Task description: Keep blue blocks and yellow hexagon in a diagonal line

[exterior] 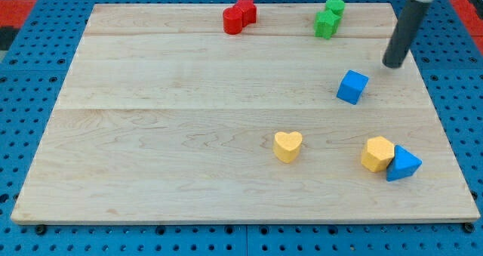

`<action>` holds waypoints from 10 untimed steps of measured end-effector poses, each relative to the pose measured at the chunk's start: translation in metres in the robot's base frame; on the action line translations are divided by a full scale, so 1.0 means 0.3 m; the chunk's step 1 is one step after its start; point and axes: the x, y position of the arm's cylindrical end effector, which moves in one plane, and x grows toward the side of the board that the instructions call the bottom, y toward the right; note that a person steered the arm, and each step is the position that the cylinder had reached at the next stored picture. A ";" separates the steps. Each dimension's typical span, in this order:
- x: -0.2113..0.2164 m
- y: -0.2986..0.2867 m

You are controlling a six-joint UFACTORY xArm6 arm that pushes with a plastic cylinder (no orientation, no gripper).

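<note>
Camera view: my tip (pixel 393 64), a bare rod end effector gripping nothing, upper right of blue cube (pixel 352 87); yellow hexagon (pixel 377 153) touching blue triangular block (pixel 404 165), lower right.

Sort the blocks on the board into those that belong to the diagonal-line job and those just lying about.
Belong to the job:
blue cube, just below-left of my tip
blue triangle
yellow hexagon, touching the blue triangle

Just lying about:
yellow heart
two red blocks, at the view's top
two green blocks, at the view's top
</note>
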 end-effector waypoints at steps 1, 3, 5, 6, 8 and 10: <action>0.153 0.080; 0.727 0.099; 0.732 -0.014; 0.640 -0.052; 0.566 -0.148; 0.377 -0.297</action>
